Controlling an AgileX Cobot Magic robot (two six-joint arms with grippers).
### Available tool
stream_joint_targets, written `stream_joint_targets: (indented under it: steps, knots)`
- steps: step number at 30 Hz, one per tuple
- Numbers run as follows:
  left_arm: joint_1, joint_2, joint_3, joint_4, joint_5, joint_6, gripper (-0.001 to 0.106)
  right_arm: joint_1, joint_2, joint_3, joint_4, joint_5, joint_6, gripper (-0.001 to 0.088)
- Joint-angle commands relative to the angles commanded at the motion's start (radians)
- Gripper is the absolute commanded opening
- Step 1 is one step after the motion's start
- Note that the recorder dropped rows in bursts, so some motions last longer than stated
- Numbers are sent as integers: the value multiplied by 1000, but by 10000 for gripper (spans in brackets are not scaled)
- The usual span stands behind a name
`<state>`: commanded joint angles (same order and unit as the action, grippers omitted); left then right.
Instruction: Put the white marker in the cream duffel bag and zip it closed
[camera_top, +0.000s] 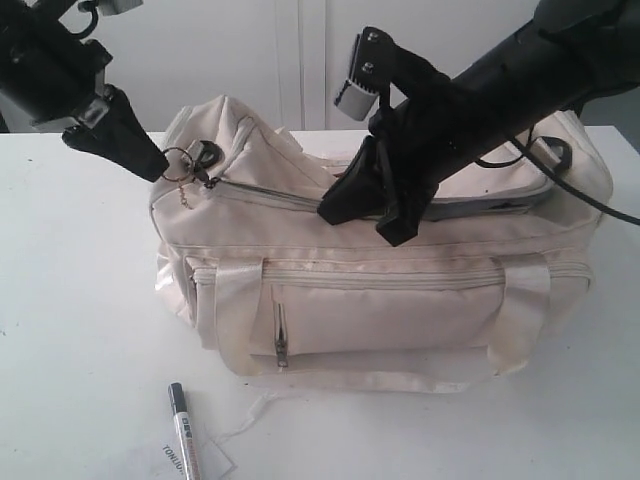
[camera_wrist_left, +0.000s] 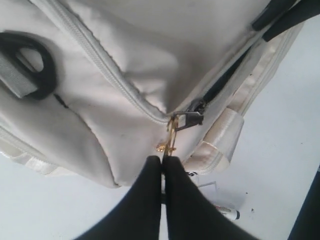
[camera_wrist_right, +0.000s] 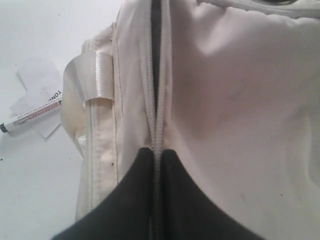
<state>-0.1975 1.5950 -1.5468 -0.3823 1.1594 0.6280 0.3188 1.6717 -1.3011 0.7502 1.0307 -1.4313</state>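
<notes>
The cream duffel bag (camera_top: 380, 300) stands in the middle of the white table, and dark lining shows through a gap in its top zip. At the bag's left end, my left gripper (camera_top: 162, 168) (camera_wrist_left: 163, 161) is shut on the gold ring (camera_wrist_left: 171, 134) of the zipper pull (camera_wrist_left: 190, 120). My right gripper (camera_top: 330, 210) (camera_wrist_right: 156, 151) rests on top of the bag near its middle, shut on the zipper edges (camera_wrist_right: 156, 100). The white marker (camera_top: 184, 432) (camera_wrist_right: 31, 116) (camera_wrist_left: 227, 213) lies on the table in front of the bag, black cap toward it, resting on a paper tag.
The flat white "TONLION" paper tag (camera_top: 205, 462) (camera_wrist_right: 36, 85) lies under the marker near the table's front edge. The shiny webbing handles (camera_top: 235, 310) hang down the bag's front. A black buckle (camera_wrist_left: 35, 65) sits on the bag's left end. A white wall stands behind.
</notes>
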Motion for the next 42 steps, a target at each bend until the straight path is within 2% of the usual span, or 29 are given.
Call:
stream_joint_targets:
  steps: [8,16,21,28,38,42]
  knots:
    - [0,0,0,208,-48,0,0,0,0,0,0,0,0,0]
    - [0,0,0,243,-97,0,0,0,0,0,-22,0,0,0]
    - [0,0,0,187,-58,0,0,0,0,0,-22,0,0,0]
    - [0,0,0,44,-42,0,0,0,0,0,-22,0,0,0]
    - [0,0,0,13,-8,0,0,0,0,0,-22,0,0,0]
    - [-4,2,1,-69,2,25,0,0,0,0,-22,0,0,0]
